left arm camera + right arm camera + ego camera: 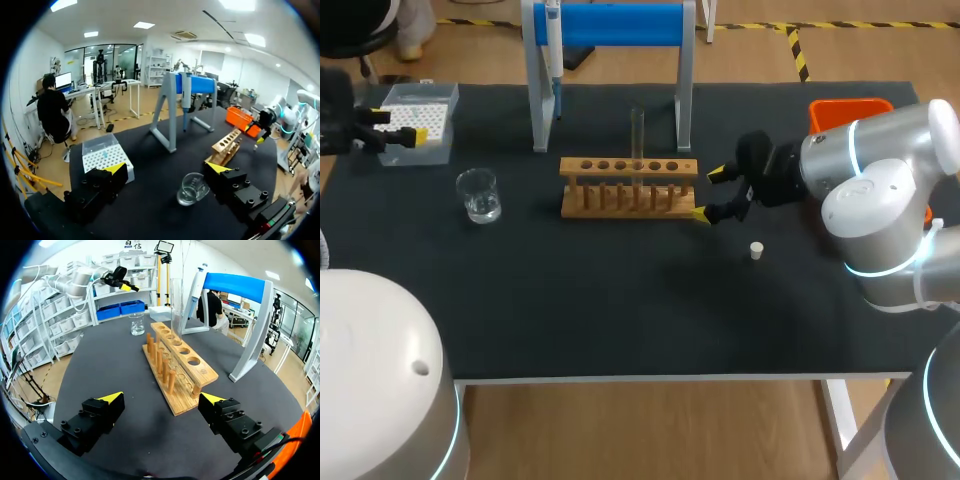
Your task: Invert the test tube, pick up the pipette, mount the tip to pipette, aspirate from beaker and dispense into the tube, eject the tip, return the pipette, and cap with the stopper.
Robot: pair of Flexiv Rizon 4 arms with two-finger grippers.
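Note:
A clear test tube [637,130] stands upright in the wooden rack [628,185] at the table's middle. My right gripper [708,193] is open just right of the rack's end; in the right wrist view the rack [180,362] and test tube [176,305] lie ahead of the right gripper [162,399]. At the far left my left gripper [400,125] is open beside the tip box [417,120]. Its wrist view shows the glass beaker [192,189] and the tip box [106,156] below and ahead of the spread fingers. The pipette [552,50] hangs on the blue stand. A small white stopper [756,250] lies on the mat.
An orange bin [850,112] sits at the back right, partly behind my right arm. The blue-topped stand [610,25] rises behind the rack. The beaker [479,194] stands left of the rack. Black mat covers the table to its front edge [640,378].

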